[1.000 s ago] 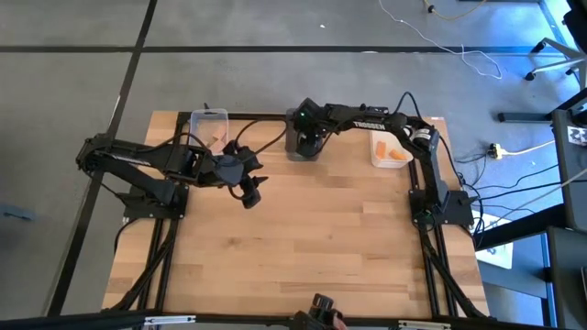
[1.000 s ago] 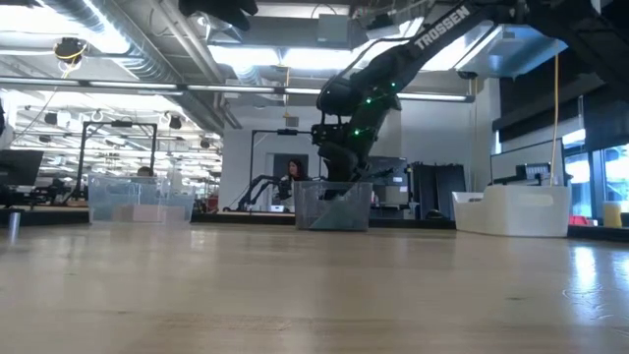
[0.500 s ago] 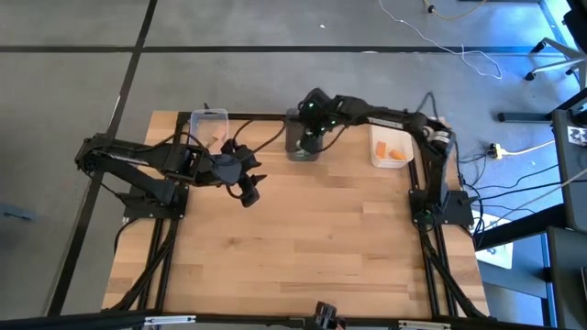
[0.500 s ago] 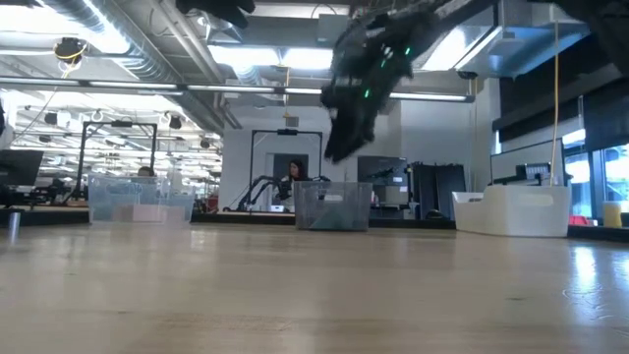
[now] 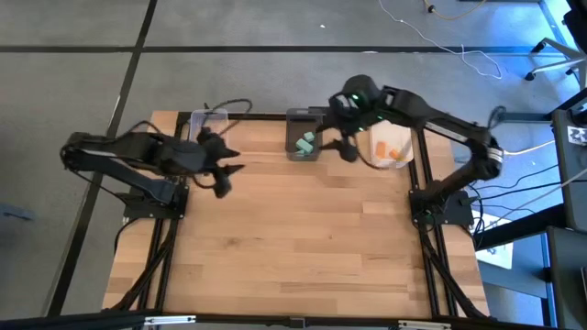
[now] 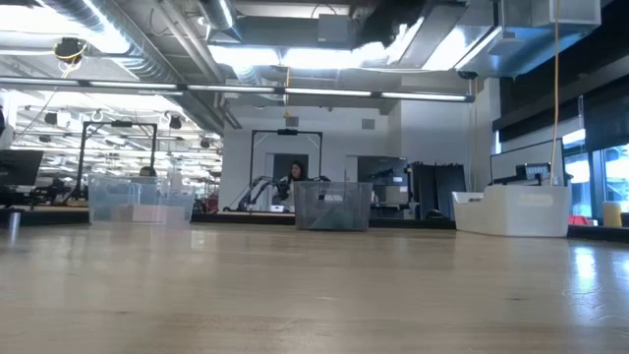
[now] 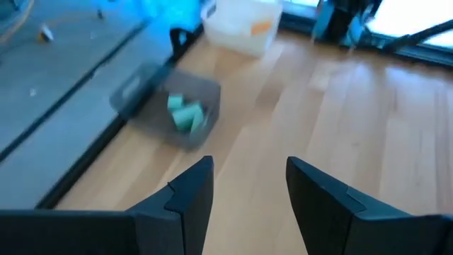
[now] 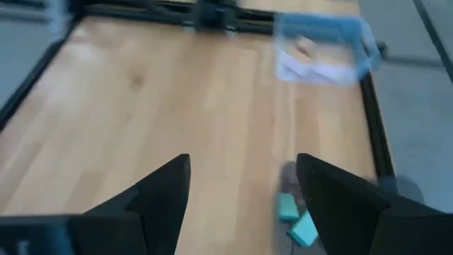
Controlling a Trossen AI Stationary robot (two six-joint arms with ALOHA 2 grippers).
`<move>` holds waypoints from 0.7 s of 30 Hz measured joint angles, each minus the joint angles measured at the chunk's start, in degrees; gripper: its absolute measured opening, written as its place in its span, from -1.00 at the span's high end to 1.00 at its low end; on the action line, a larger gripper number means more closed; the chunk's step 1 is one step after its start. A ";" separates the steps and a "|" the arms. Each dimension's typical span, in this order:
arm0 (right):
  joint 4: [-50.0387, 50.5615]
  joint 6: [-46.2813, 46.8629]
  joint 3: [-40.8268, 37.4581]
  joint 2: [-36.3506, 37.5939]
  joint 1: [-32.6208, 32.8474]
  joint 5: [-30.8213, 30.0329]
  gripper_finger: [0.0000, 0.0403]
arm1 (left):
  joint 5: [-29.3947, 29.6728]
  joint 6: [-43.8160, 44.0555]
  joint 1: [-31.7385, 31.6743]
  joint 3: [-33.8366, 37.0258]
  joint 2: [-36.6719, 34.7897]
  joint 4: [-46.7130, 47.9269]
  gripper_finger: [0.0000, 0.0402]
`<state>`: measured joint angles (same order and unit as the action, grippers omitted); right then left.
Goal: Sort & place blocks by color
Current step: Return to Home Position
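Note:
Teal blocks [image 5: 305, 142] lie in the grey bin [image 5: 303, 117] at the far edge; the left wrist view shows the teal blocks [image 7: 185, 113], and the right wrist view shows the teal blocks [image 8: 296, 216]. Orange blocks [image 5: 396, 149] lie in the white bin [image 5: 378, 137]. Pale tan blocks [image 8: 304, 44] sit in the clear bin [image 8: 322, 49]. My right gripper [image 5: 347, 147] hovers open between the grey and white bins, raised above them; the right gripper [image 8: 244, 163] holds nothing. My left gripper [image 5: 223, 183] is open near the clear bin [image 5: 209, 119]; the left gripper [image 7: 248, 166] is empty.
The three bins stand in a row along the far edge: the clear bin [image 6: 141, 200], the grey bin [image 6: 332, 205] and the white bin [image 6: 511, 211]. Bare wooden tabletop [image 5: 303, 247] stretches from them to the near edge. A person shows far behind the grey bin in the low view.
My right gripper has risen out of the grey bin and swung toward the table's right, stopping between the grey and white bins; the teal blocks in the grey bin now show. My left gripper has drawn back toward the table's left and far edge.

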<state>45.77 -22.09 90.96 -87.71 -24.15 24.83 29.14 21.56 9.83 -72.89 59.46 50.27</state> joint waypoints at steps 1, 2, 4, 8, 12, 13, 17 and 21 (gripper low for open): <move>1.06 -0.85 0.00 1.40 1.08 0.15 -0.29 | 0.12 -0.71 0.00 0.00 -1.75 0.64 0.16; 1.55 -0.92 0.00 2.97 2.42 0.36 -0.29 | -0.21 -1.12 0.10 0.19 -3.27 2.57 0.16; 3.37 -0.87 0.00 5.99 4.61 0.36 -0.29 | -0.28 -1.85 0.65 0.17 -5.48 3.33 0.16; 5.35 0.85 0.00 12.06 8.72 0.41 -0.29 | -0.22 -4.50 1.94 0.20 -11.55 4.60 0.16; 8.17 6.04 -0.04 18.57 10.92 -0.08 -0.29 | 0.05 -7.51 2.91 0.19 -17.74 4.73 0.16; 9.20 7.03 -0.05 20.22 11.50 -1.05 -0.29 | 0.05 -8.22 3.05 0.18 -18.84 4.58 0.16; 12.00 9.92 -0.07 26.62 14.37 -6.65 -0.29 | 0.08 -11.38 3.21 0.18 -23.83 4.83 0.16; 13.62 12.57 -0.33 33.15 17.10 -9.86 -0.29 | 0.25 -13.05 3.22 0.18 -28.03 6.46 0.16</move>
<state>59.40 -9.52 90.63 -54.56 -7.05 14.97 29.39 8.50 13.05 -72.71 31.43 56.72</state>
